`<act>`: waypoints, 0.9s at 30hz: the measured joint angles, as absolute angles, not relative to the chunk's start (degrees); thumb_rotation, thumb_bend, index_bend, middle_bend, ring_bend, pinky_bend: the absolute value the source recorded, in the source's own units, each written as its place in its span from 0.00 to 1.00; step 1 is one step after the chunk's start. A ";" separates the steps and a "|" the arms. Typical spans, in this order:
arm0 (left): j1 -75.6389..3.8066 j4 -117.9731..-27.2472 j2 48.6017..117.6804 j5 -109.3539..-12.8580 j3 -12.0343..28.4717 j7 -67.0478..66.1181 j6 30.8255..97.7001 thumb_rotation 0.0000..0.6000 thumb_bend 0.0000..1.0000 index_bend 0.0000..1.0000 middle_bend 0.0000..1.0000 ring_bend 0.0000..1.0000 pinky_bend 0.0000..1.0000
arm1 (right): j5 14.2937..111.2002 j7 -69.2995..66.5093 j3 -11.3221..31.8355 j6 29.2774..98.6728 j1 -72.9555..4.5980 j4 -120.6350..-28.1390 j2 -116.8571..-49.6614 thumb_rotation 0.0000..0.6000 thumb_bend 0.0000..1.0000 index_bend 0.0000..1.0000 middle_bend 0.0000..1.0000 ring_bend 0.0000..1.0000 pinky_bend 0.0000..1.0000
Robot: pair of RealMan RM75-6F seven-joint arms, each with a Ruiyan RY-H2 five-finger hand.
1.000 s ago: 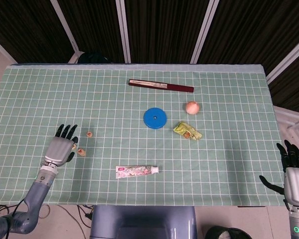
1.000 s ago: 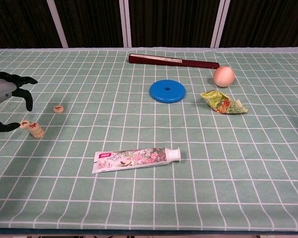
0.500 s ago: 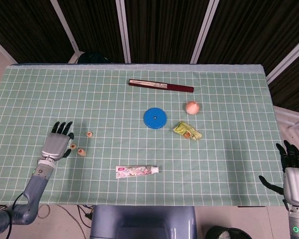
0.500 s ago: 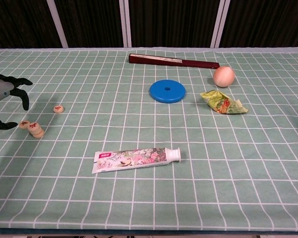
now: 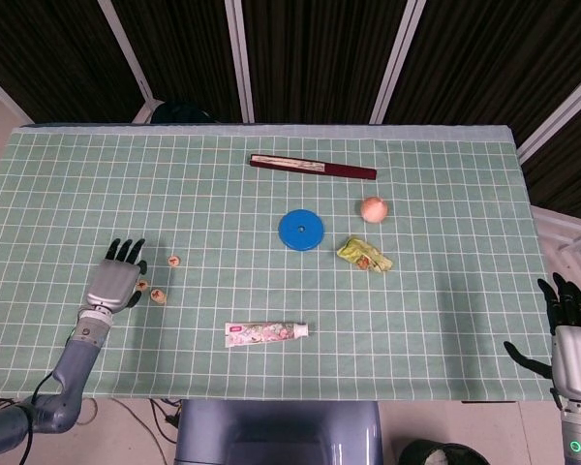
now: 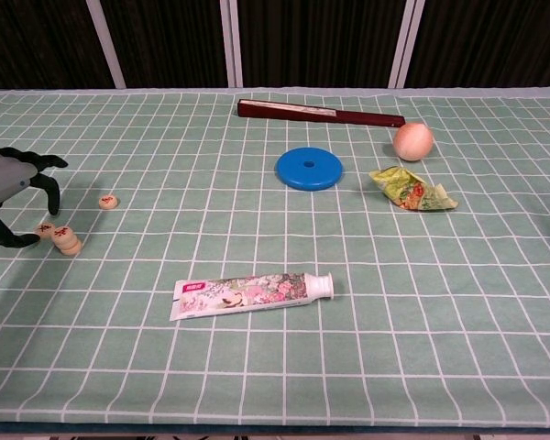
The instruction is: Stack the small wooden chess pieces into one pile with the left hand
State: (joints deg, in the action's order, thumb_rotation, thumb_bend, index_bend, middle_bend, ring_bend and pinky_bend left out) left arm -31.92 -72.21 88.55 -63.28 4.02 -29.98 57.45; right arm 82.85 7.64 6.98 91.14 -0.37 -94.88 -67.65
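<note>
Left hand has edged back toward the chess pieces

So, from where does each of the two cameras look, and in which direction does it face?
Head view: high above the near edge, facing steeply down on the green checked tablecloth; shows left hand with forearm, and right hand.
Chest view: lower at the near edge, facing across the table at the dark curtains; shows only the left hand.
Shared: small wooden chess pieces, blue disc, toothpaste tube.
</note>
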 measured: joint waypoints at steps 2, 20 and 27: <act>-31.98 -72.15 88.75 -63.35 3.99 -30.19 57.45 1.00 0.29 0.43 0.00 0.00 0.00 | 82.86 7.69 6.97 91.13 -0.37 -94.90 -67.66 1.00 0.23 0.08 0.01 0.00 0.00; -32.01 -71.64 89.50 -62.74 3.80 -32.24 57.50 1.00 0.31 0.47 0.00 0.00 0.00 | 82.60 7.78 7.10 91.21 -0.33 -94.94 -67.74 1.00 0.23 0.08 0.01 0.00 0.00; -31.99 -71.31 89.76 -62.35 3.86 -32.70 57.47 1.00 0.31 0.45 0.00 0.00 0.00 | 82.55 7.80 7.11 91.14 -0.35 -94.98 -67.71 1.00 0.23 0.08 0.01 0.00 0.00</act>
